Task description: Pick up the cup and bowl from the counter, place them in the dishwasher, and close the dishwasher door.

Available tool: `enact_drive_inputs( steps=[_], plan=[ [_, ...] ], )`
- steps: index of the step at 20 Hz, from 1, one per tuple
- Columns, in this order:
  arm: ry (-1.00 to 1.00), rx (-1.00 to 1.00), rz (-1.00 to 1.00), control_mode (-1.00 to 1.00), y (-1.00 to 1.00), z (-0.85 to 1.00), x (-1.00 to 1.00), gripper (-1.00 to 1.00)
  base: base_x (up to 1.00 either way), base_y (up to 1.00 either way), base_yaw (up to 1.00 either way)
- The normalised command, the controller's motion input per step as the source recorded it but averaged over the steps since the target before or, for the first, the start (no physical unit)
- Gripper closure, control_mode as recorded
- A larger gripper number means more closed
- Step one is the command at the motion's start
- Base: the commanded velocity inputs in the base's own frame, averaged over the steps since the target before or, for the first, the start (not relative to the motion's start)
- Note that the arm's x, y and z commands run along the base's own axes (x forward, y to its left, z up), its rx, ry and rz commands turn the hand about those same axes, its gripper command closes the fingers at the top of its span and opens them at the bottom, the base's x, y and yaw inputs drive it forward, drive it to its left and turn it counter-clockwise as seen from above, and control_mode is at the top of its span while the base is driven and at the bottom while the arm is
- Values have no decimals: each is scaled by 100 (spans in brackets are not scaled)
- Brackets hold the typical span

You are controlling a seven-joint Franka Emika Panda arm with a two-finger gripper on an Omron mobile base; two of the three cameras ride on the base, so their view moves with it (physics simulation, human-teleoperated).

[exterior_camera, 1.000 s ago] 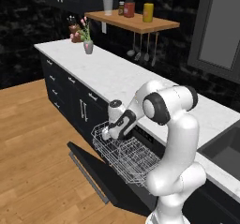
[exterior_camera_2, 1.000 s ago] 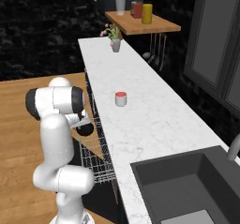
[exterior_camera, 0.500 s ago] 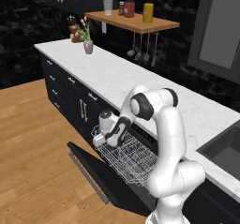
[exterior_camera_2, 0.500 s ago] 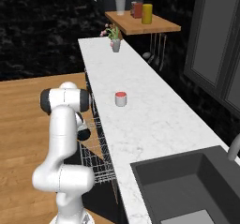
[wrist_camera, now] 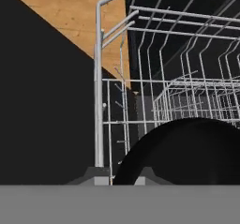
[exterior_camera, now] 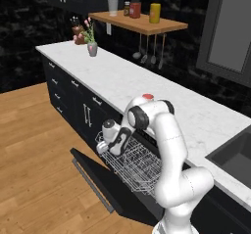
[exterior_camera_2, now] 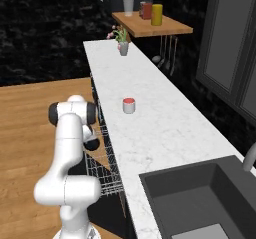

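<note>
Here, no legible writing is shown on anything. The arm is bent forward and down, with the gripper [exterior_camera: 104, 149] lowered at the far left end of the dishwasher's rack [exterior_camera: 138, 165], pinching the black bowl [wrist_camera: 187, 153]. The cup [exterior_camera_2: 129, 105] is left on the counter [exterior_camera_2: 165, 128].

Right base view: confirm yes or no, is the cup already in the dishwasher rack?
No, the cup stands upright on the counter, apart from the rack that juts out below the counter's edge.

wooden plank floor [exterior_camera: 34, 145], black stone wall [exterior_camera: 24, 27], a wooden wall shelf [exterior_camera: 139, 23], dark cabinets [exterior_camera: 63, 88] beneath.
</note>
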Motion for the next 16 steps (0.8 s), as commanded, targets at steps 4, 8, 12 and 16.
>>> enact_drive_inputs(
  steps=[4, 8, 12, 16],
  plan=[
    [0, 5, 0, -100, 0, -6, 52, 100, 0, 0, 0],
    [1, 5, 0, -100, 0, -27, 52, 100, 0, 0, 0],
    [3, 2, 0, -100, 0, -54, 43, -100, 0, 0, 0],
    [1, 2, 0, -100, 0, -40, 11, -100, 0, 0, 0]
  ],
)
